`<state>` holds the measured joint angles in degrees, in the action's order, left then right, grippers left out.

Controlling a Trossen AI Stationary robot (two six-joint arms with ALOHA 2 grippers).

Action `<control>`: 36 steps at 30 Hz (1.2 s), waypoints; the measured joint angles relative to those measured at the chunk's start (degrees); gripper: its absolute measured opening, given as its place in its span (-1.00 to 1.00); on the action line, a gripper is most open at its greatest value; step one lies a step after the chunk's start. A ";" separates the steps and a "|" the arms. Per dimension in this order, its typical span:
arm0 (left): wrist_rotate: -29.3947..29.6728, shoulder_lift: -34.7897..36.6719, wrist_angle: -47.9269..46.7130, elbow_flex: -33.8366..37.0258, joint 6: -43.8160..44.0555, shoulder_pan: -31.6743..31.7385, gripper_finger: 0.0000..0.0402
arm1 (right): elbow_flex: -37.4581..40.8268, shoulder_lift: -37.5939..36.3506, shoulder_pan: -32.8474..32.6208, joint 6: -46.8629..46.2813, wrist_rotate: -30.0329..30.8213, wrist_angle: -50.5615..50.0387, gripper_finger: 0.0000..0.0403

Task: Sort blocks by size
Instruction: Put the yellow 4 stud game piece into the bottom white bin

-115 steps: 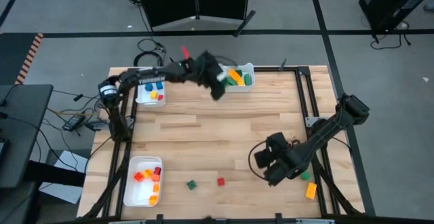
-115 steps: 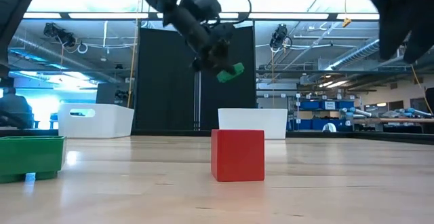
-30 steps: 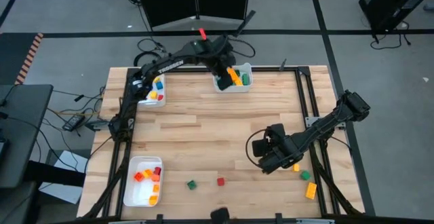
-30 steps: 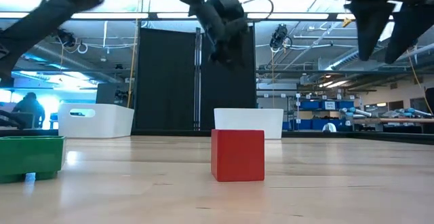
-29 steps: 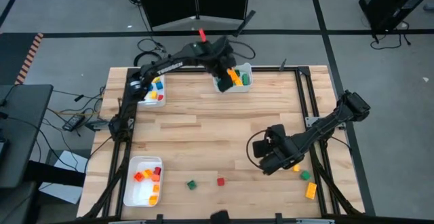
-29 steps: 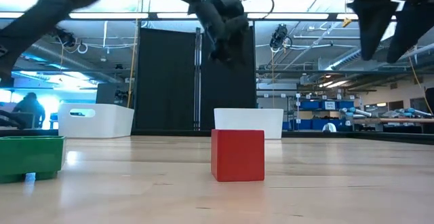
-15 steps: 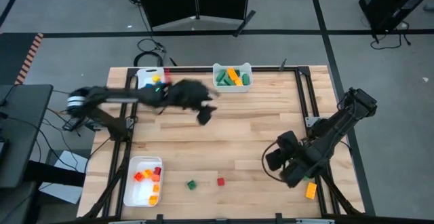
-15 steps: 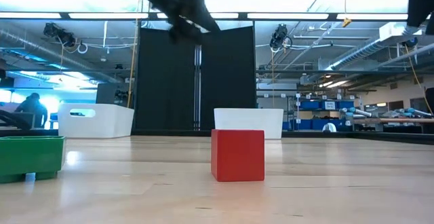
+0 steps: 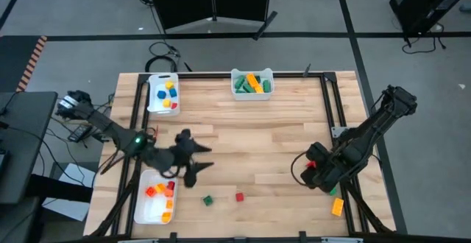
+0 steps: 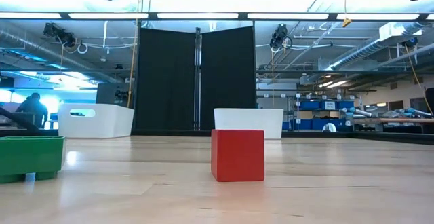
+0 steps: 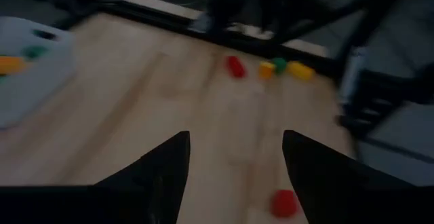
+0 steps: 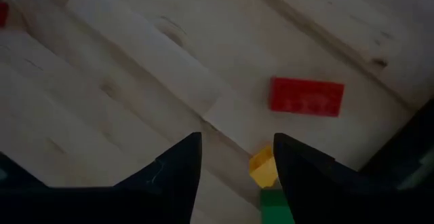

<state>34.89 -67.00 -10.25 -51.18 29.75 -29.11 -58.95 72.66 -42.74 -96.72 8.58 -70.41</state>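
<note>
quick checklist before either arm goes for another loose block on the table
1. Left gripper empty, fingers apart: ok.
2. Right gripper empty, fingers apart over loose blocks: ok.
3. Loose targets near the left gripper, a green block and a red block, lie apart from each other: ok.
4. Red brick and yellow block show ahead of the right gripper: ok.
5. Near-left tray has room left: ok.
6. Which tray takes which size: cannot tell.
</note>
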 joint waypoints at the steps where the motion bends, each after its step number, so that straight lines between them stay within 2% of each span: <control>1: -0.07 -0.10 0.37 0.00 0.69 -1.31 0.21 | 0.50 -0.29 -0.16 -0.58 0.00 0.91 -0.03; 7: -0.68 -0.22 0.20 0.00 -1.10 -5.58 0.21 | 1.10 -0.17 -0.81 3.67 0.65 3.00 -0.03; 10: -0.89 -0.22 0.20 0.00 -2.94 -5.91 0.21 | 1.10 0.35 -0.77 3.44 1.01 3.06 0.03; 15: -0.89 -0.22 0.22 0.00 -3.46 -5.90 0.21 | 1.10 1.58 -0.79 3.27 3.66 3.53 0.26; 21: -0.87 -0.22 0.14 0.00 -4.28 -5.88 0.21 | 1.10 3.09 -0.79 0.97 4.02 3.02 0.62; 25: -0.57 -0.22 0.49 0.00 -4.95 -5.87 0.21 | 1.13 3.15 -0.79 -3.46 3.99 3.23 0.77; 31: -0.43 -0.22 0.60 0.00 -4.05 -5.14 0.21 | 1.13 3.15 -1.14 -5.74 3.33 3.49 0.85; 36: -0.41 -0.22 0.54 0.00 -4.07 -4.91 0.21 | 1.82 3.15 -1.12 -10.14 -0.27 2.05 0.85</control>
<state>34.48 -67.22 -9.71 -51.18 25.68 -34.02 -57.13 75.81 -43.86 -106.85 8.31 -68.36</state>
